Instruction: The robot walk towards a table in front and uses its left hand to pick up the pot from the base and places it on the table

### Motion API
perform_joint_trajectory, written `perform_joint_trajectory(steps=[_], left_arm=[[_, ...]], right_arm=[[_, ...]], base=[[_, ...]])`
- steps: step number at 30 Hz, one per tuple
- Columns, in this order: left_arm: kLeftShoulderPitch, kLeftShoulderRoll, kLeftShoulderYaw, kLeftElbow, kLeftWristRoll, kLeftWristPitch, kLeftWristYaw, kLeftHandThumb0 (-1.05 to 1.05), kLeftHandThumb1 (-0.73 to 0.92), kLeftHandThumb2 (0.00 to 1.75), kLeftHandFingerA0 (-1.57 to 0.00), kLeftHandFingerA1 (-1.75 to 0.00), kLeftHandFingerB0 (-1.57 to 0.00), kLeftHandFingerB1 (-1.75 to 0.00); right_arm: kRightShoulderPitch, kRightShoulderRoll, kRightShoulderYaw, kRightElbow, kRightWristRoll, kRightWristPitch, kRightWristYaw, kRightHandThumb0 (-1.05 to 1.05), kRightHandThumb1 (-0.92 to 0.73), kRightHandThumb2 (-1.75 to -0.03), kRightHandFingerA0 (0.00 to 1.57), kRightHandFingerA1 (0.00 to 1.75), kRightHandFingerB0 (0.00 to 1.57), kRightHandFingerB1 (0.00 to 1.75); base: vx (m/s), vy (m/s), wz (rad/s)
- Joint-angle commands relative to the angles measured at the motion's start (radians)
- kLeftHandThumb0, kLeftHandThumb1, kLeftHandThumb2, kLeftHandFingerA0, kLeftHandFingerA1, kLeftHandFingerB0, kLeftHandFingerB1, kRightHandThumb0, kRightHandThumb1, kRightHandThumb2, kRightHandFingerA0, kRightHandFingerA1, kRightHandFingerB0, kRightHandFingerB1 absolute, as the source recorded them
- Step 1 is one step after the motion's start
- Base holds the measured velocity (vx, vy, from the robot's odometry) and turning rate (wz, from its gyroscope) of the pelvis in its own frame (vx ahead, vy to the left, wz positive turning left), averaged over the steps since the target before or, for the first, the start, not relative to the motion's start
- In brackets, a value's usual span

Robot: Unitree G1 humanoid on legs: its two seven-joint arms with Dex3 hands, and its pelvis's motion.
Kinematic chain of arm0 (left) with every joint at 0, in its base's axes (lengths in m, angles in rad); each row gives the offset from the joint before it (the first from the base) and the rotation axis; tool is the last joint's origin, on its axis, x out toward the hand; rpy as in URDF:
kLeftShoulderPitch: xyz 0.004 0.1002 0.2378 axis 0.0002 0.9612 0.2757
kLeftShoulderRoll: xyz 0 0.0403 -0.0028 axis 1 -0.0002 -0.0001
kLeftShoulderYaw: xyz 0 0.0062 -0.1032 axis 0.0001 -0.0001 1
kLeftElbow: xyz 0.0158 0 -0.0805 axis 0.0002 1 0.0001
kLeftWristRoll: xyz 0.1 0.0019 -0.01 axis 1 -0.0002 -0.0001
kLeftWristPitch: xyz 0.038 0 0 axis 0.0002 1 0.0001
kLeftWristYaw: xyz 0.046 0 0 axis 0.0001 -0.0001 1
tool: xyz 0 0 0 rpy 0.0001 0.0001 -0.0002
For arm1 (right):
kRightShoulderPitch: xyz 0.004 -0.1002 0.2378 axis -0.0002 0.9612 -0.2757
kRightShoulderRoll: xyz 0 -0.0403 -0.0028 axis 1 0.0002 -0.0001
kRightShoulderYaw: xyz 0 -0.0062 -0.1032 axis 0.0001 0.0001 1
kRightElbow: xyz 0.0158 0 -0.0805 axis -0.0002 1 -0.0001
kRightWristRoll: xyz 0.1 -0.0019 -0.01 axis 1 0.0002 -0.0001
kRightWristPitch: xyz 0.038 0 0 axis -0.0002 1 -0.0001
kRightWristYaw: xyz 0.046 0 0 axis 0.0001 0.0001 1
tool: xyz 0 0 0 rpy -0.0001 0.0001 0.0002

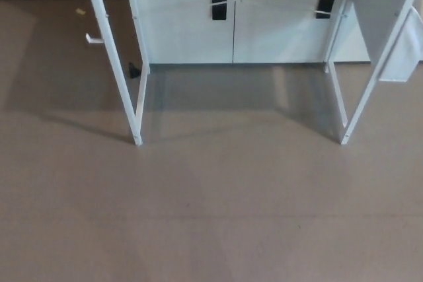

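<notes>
Fingers of the left hand and the right hand are out of frame, so whether they are released or clenched cannot be told. The pot does not show either, so its place, its long axis and its heading cannot be told.

Tan floor (211,216) fills the lower half and runs wide from edge to edge. Ahead stands a white frame. Its left front leg (119,77) slants down to a foot on the floor, and its right front leg (361,107) slants the opposite way to its own foot. A low left rail (141,104) runs back from the left foot, and a right rail (337,104) runs back from the right foot.

Between the two feet the floor lies open up to a white cabinet (192,31), whose bottom edge spans the gap. One black handle (219,6) sits left of the door seam and a second handle (325,4) sits further right. A small white hook sticks out from the left front leg of the frame.
</notes>
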Motion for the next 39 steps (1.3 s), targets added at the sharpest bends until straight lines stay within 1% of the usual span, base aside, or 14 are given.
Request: perform_joint_trajectory(steps=[1,3,12,13,15,17,22,23,24,28,31,34,35,39], left_arm=[[-0.001,0.025,-0.001,0.003,0.015,-0.016,0.006,-0.31,0.38,0.61,-0.46,-0.45,-0.36,-0.40],[-0.005,0.028,-0.005,0.005,0.019,-0.015,0.008,-0.35,0.37,0.62,-0.45,-0.46,-0.36,-0.41],[-0.030,0.027,0.005,0.011,0.003,0.002,-0.001,-0.31,0.37,0.61,-0.47,-0.46,-0.39,-0.42],[-0.035,0.030,0.003,0.010,0.006,0.003,-0.003,-0.32,0.38,0.61,-0.46,-0.46,-0.39,-0.42],[-0.037,0.031,0.002,0.011,0.008,0.003,-0.004,-0.32,0.38,0.61,-0.46,-0.46,-0.39,-0.42],[-0.043,0.035,-0.004,0.015,0.018,0.002,0.006,-0.35,0.36,0.63,-0.47,-0.47,-0.40,-0.43],[-0.050,0.042,-0.009,0.018,0.020,0.004,0.009,-0.34,0.36,0.62,-0.49,-0.47,-0.41,-0.43],[-0.050,0.043,-0.013,0.017,0.025,-0.001,0.016,-0.34,0.36,0.62,-0.49,-0.47,-0.41,-0.43],[-0.048,0.042,-0.011,0.015,0.020,-0.004,0.012,-0.33,0.36,0.62,-0.48,-0.47,-0.41,-0.43],[-0.057,0.043,-0.013,0.020,0.021,0.001,0.010,-0.35,0.36,0.63,-0.47,-0.47,-0.40,-0.43],[-0.063,0.037,-0.006,0.027,0.014,-0.003,0.008,-0.34,0.35,0.62,-0.47,-0.47,-0.41,-0.43],[-0.063,0.036,-0.006,0.026,0.017,-0.004,0.010,-0.35,0.35,0.63,-0.47,-0.47,-0.41,-0.44],[-0.066,0.038,-0.009,0.023,0.020,-0.007,0.008,-0.30,0.40,0.52,-0.52,-0.41,-0.45,-0.37],[-0.055,0.040,-0.011,0.025,0.026,-0.012,0.006,-0.29,0.40,0.52,-0.52,-0.41,-0.46,-0.37]], right_arm=[[-0.005,-0.006,0.001,0.009,-0.010,-0.001,-0.015,-0.14,-0.47,-0.53,0.64,0.51,0.52,0.45],[-0.007,-0.006,0.000,0.010,-0.009,-0.006,-0.014,-0.16,-0.47,-0.53,0.63,0.52,0.53,0.46],[-0.026,-0.009,0.011,0.014,-0.031,-0.029,-0.036,-0.16,-0.46,-0.53,0.65,0.54,0.55,0.48],[-0.032,-0.009,0.015,0.010,-0.037,-0.006,-0.039,-0.21,-0.46,-0.53,0.64,0.51,0.57,0.46],[-0.034,-0.009,0.017,0.009,-0.040,0.003,-0.041,-0.21,-0.46,-0.53,0.64,0.51,0.57,0.46],[-0.029,-0.002,0.003,-0.006,-0.017,0.013,-0.023,-0.16,-0.46,-0.53,0.64,0.51,0.53,0.45],[-0.033,0.000,0.006,-0.005,-0.022,0.009,-0.024,-0.17,-0.47,-0.53,0.63,0.52,0.56,0.47],[-0.033,0.000,0.006,-0.004,-0.022,0.007,-0.024,-0.17,-0.47,-0.53,0.63,0.52,0.56,0.47],[-0.035,-0.001,0.009,-0.003,-0.026,0.010,-0.023,-0.18,-0.47,-0.53,0.62,0.51,0.54,0.45],[-0.043,0.003,0.006,-0.002,-0.024,0.022,-0.025,-0.17,-0.47,-0.53,0.65,0.51,0.53,0.45],[-0.049,-0.004,0.010,0.002,-0.032,-0.005,-0.035,-0.15,-0.47,-0.53,0.67,0.53,0.55,0.46],[-0.052,-0.008,0.012,0.001,-0.032,0.000,-0.023,-0.18,-0.47,-0.53,0.65,0.52,0.55,0.46],[-0.054,-0.006,0.010,0.008,-0.030,-0.004,-0.024,-0.18,-0.47,-0.53,0.66,0.53,0.54,0.47],[-0.039,-0.003,0.011,0.005,-0.031,-0.003,-0.028,-0.18,-0.48,-0.53,0.67,0.54,0.54,0.46]], base=[[0.22,-0.018,-0.04],[0.22,0.053,-0.11],[0.30,0.196,-0.11],[0.32,0.162,0.03],[0.27,0.139,0.05],[0.29,0.066,0.11],[0.28,-0.048,0.13],[0.31,-0.144,0.15],[0.46,-0.098,-1.56],[0.42,-0.199,0.32],[0.27,-0.090,-0.06],[0.26,0.036,-0.11],[0.29,0.108,-0.13],[0.32,0.160,-0.09]])
